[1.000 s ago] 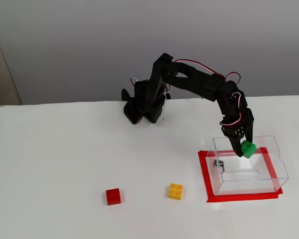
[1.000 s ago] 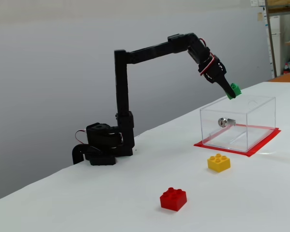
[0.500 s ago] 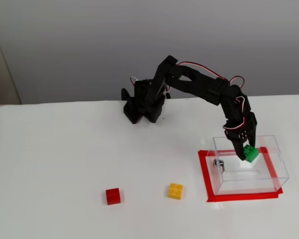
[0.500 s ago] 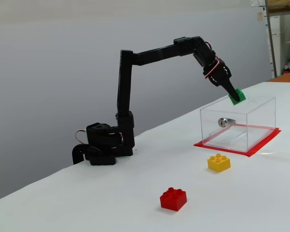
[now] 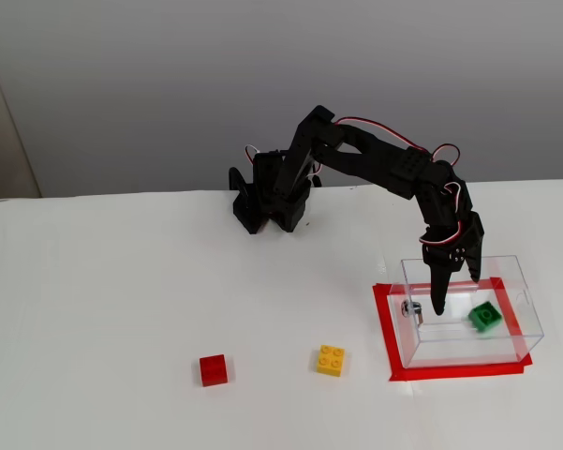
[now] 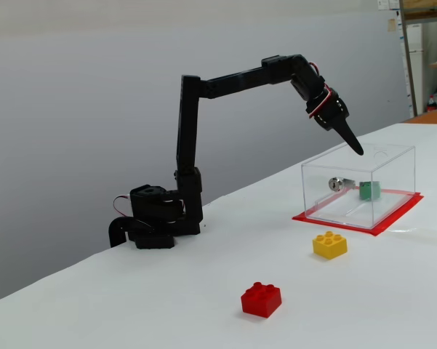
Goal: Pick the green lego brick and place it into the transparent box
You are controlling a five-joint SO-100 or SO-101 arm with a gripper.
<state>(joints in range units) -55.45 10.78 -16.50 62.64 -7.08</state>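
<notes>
The green lego brick point(image 5: 484, 318) lies loose on the floor of the transparent box point(image 5: 468, 352), toward its right side. In the other fixed view the green lego brick point(image 6: 369, 190) shows through the transparent box's point(image 6: 396, 178) front wall. My gripper point(image 5: 454, 292) hangs over the box's open top with its fingers apart and nothing between them. Seen from the side, my gripper point(image 6: 355, 149) points down just above the rim, apart from the brick.
Red tape point(image 5: 384, 328) frames the box's base. A small metal piece point(image 5: 410, 307) sits at the box's left wall. A yellow brick point(image 5: 331, 360) and a red brick point(image 5: 214, 369) lie on the white table left of the box. The arm's base point(image 5: 267, 192) stands at the back.
The gripper carried the green brick over the box, then opened. The brick has dropped from the fingers onto the box floor. The arm has hardly moved since half a second ago.
</notes>
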